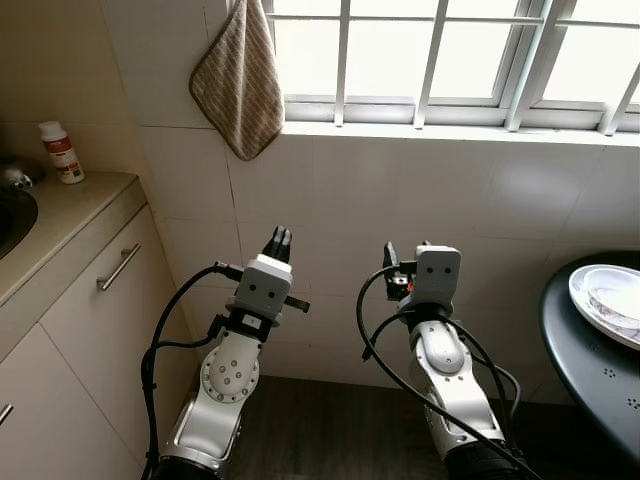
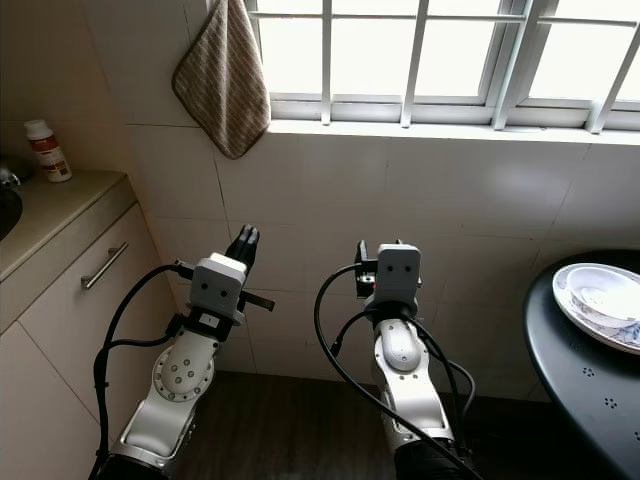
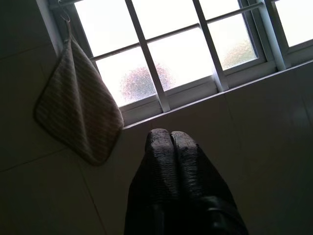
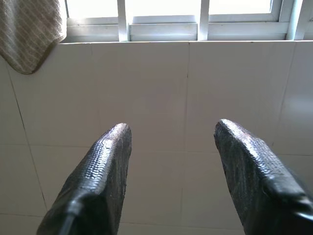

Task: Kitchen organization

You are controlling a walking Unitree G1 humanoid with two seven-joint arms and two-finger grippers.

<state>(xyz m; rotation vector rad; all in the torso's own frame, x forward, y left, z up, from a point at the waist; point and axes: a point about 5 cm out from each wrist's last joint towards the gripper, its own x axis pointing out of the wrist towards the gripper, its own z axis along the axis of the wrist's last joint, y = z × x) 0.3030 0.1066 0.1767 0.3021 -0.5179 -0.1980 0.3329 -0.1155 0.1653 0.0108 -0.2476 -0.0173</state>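
Both arms are raised in front of a white tiled wall (image 1: 420, 190) under a barred window. My left gripper (image 1: 278, 240) points up at the wall, and its two black fingers (image 3: 168, 147) are pressed together with nothing between them. A brown striped cloth (image 1: 238, 85) hangs from the window frame, above and left of that gripper. To its right, my right gripper (image 4: 171, 134) faces the bare tiles, its fingers (image 4: 110, 156) wide apart and empty. A white bottle with a red label (image 1: 62, 152) stands on the beige counter (image 1: 70, 205) at the left.
A dark sink (image 1: 10, 218) is set into the counter, above cabinet doors with a metal handle (image 1: 118, 267). At the right, a dark round table (image 1: 580, 350) holds white stacked dishes (image 1: 612, 300). Dark floor lies between the cabinets and the table.
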